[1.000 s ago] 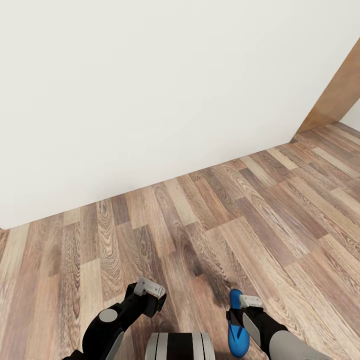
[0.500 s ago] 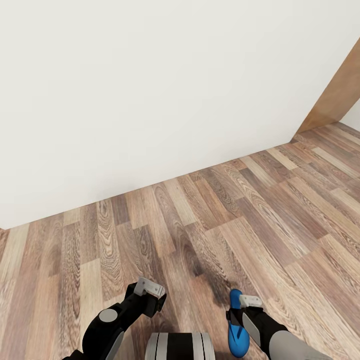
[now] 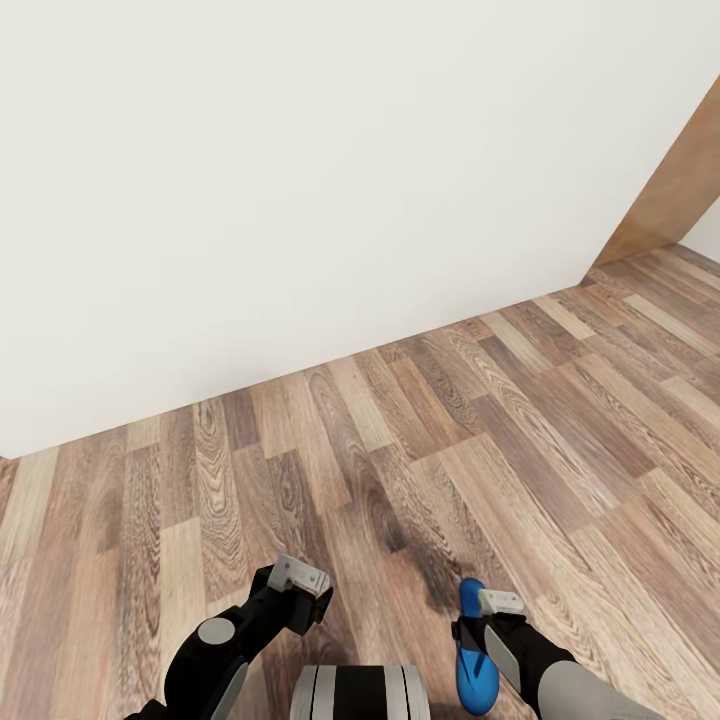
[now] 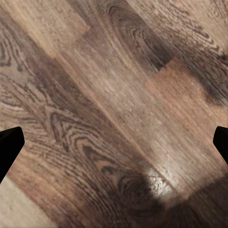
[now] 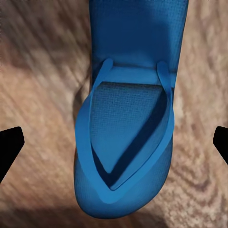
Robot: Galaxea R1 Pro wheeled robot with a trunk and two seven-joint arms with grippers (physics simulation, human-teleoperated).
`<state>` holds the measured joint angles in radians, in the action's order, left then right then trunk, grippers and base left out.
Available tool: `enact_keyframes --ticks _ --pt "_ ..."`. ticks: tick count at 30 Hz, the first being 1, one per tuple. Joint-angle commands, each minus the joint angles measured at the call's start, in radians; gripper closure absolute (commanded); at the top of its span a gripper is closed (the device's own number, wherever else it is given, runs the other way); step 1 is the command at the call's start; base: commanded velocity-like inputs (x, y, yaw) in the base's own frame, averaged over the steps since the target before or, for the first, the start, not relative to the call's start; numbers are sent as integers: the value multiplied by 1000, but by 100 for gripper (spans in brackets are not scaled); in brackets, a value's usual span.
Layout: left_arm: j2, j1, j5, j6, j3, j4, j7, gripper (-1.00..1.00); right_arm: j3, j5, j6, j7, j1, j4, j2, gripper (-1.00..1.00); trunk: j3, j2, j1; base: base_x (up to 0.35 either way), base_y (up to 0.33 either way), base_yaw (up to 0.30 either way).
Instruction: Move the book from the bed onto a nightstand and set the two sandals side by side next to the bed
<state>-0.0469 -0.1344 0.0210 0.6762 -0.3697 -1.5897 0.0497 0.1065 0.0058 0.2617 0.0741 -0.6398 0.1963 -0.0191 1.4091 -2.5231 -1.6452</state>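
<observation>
The robot faces a plain white wall [image 3: 300,180] that meets a wood-plank floor [image 3: 480,430] along a slanting line, with a brown wooden panel [image 3: 675,190] rising at the far right corner of the floor. Both arms hang low in front of the trunk, over the near edge of the floor.

The right gripper [image 3: 487,618] is above one blue sandal [image 3: 474,650], which the head view shows as a long bright-blue sole lying along the inner side of the forearm, its rounded end pointing toward the wall. In the right wrist view the sandal [image 5: 127,123] lies on the planks with its thong straps forming a V across the textured footbed (strap side toward the camera). The two dark fingertips [image 5: 9,147] stand far out at either side of that picture, clear of the sole's edges, so the jaws do not grip the sandal.

The left gripper [image 3: 298,582] holds nothing. Its wrist view looks straight down on the floor [image 4: 114,114], and its fingertips [image 4: 9,145] sit wide apart at the picture's opposite edges: the jaws are spread wide, with only wood grain between them.
</observation>
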Motion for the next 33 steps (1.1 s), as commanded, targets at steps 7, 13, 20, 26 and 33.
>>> enact_keyframes --ticks 7,13,20,26,33 --pt "-1 -1 2 5 7 -1 1 -100 7 1 -4 3 0 2 -1 -100 1 0 0 0 0 0" --pt "-5 -1 4 5 11 -2 1 -100 7 0 -16 3 0 2 0 -100 1 0 0 0 0 0" --pt "-7 -1 5 5 14 -4 1 -100 7 1 -22 3 0 1 1 -100 1 0 0 0 0 0" --pt "-8 -2 5 5 18 -5 0 -100 7 1 -24 3 0 1 2 -100 1 0 0 0 0 0" --pt "-6 -2 6 4 60 -6 0 -100 8 0 -25 3 0 1 2 -100 1 0 0 0 0 0"
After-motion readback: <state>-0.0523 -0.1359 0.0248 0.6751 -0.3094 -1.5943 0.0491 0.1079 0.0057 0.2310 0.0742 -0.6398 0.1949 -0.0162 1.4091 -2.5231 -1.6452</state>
